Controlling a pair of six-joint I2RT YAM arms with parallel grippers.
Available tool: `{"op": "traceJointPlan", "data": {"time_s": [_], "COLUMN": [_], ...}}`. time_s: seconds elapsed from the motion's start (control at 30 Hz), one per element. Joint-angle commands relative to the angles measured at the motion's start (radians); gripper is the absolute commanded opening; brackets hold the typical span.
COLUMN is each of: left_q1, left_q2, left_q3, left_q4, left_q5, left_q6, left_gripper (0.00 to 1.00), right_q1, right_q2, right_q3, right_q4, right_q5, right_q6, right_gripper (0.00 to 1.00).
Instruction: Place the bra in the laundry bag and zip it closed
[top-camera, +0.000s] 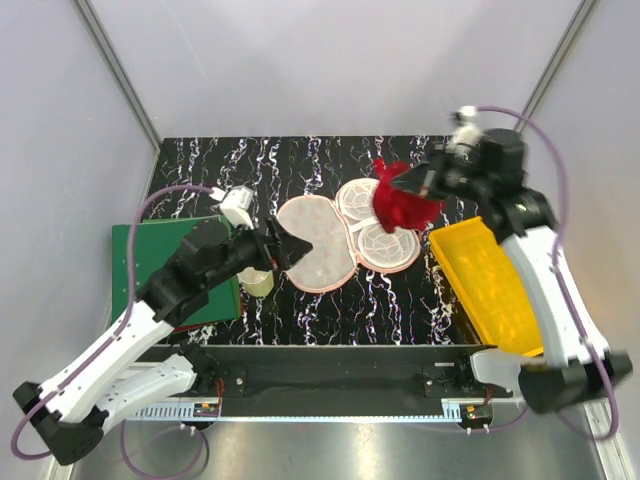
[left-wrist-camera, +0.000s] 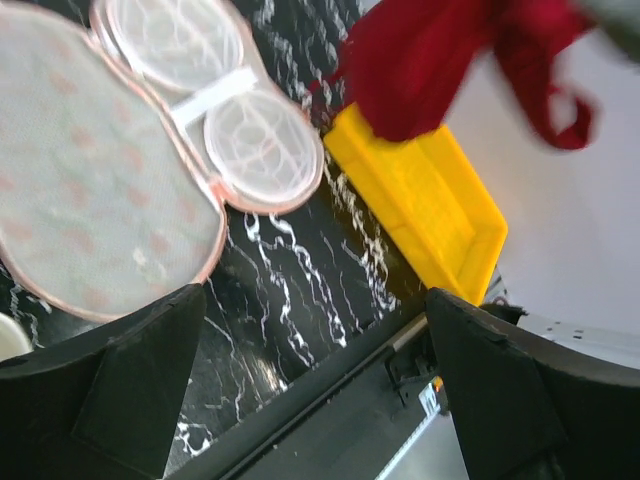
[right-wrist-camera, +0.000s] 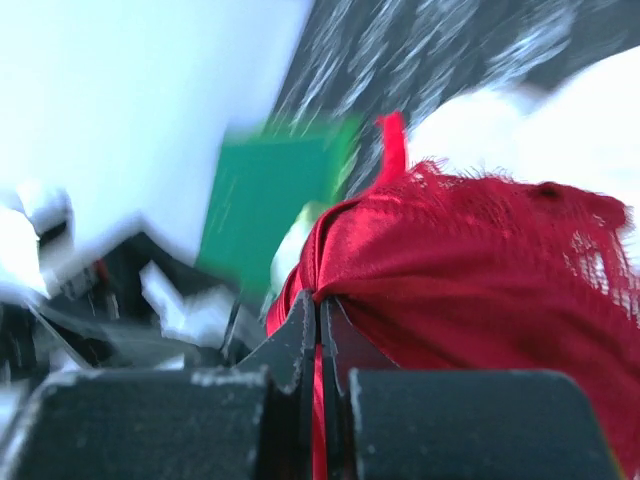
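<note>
The laundry bag (top-camera: 318, 252) lies opened flat mid-table, its peach patterned half on the left and its white mesh cups (top-camera: 378, 222) on the right. The red lacy bra (top-camera: 405, 205) hangs above the mesh cups, pinched by my right gripper (top-camera: 418, 184), which is shut on its fabric. In the right wrist view the bra (right-wrist-camera: 480, 270) bulges from between the closed fingers of the right gripper (right-wrist-camera: 319, 315). My left gripper (top-camera: 290, 245) hovers open over the bag's left edge with nothing in it. In the left wrist view the left gripper (left-wrist-camera: 315, 380) frames bare table, with the bag (left-wrist-camera: 100, 190) and the bra (left-wrist-camera: 430, 60) beyond.
A yellow plastic tray (top-camera: 490, 285) sits at the right of the table, under the right arm. A green mat (top-camera: 165, 265) lies at the left edge, with a small pale round object (top-camera: 257, 283) beside it. A black rail (top-camera: 340, 380) runs along the near edge.
</note>
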Motion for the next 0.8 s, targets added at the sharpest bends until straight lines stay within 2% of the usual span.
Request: {"op": "traceJointPlan", "data": {"time_s": [0.0, 0.1, 0.2, 0.3, 0.4, 0.43, 0.47, 0.5, 0.6, 0.63, 0.77], "left_q1": [0.002, 0.006, 0.006, 0.006, 0.006, 0.006, 0.006, 0.005, -0.001, -0.018, -0.108], "left_q2": [-0.121, -0.184, -0.201, -0.159, -0.070, -0.016, 0.013, 0.073, 0.169, 0.188, 0.260], "left_q3": [0.040, 0.025, 0.014, -0.006, -0.035, -0.058, -0.069, -0.080, -0.120, -0.123, -0.089], "left_q4": [-0.019, -0.057, -0.103, -0.114, -0.114, -0.103, -0.095, -0.083, -0.019, 0.018, 0.038], "left_q5": [-0.134, -0.197, -0.220, -0.163, -0.087, -0.050, -0.031, 0.008, 0.102, 0.111, 0.072], "left_q6": [0.060, 0.090, 0.119, 0.151, 0.142, 0.122, 0.116, 0.108, 0.082, 0.076, 0.093], "left_gripper": [0.98, 0.99, 0.99, 0.99, 0.99, 0.99, 0.99, 0.98, 0.95, 0.95, 0.94], "right_q1": [0.197, 0.220, 0.219, 0.222, 0.226, 0.228, 0.229, 0.228, 0.228, 0.228, 0.228], "right_q2": [0.161, 0.221, 0.241, 0.235, 0.187, 0.170, 0.153, 0.120, 0.030, -0.001, -0.150], "right_q3": [-0.009, -0.136, -0.312, -0.464, -0.575, -0.600, -0.642, -0.662, -0.736, -0.768, -0.837], "right_q4": [0.031, 0.022, 0.022, 0.027, 0.037, 0.047, 0.048, 0.047, 0.048, 0.044, -0.019], "right_q5": [-0.287, -0.309, -0.193, -0.006, 0.055, 0.055, 0.059, 0.065, 0.090, 0.143, 0.367], "right_q6": [-0.110, -0.144, -0.158, -0.123, -0.089, -0.083, -0.068, -0.057, 0.014, 0.064, 0.234], "right_gripper": [0.00, 0.00, 0.00, 0.00, 0.00, 0.05, 0.13, 0.25, 0.47, 0.62, 0.81]}}
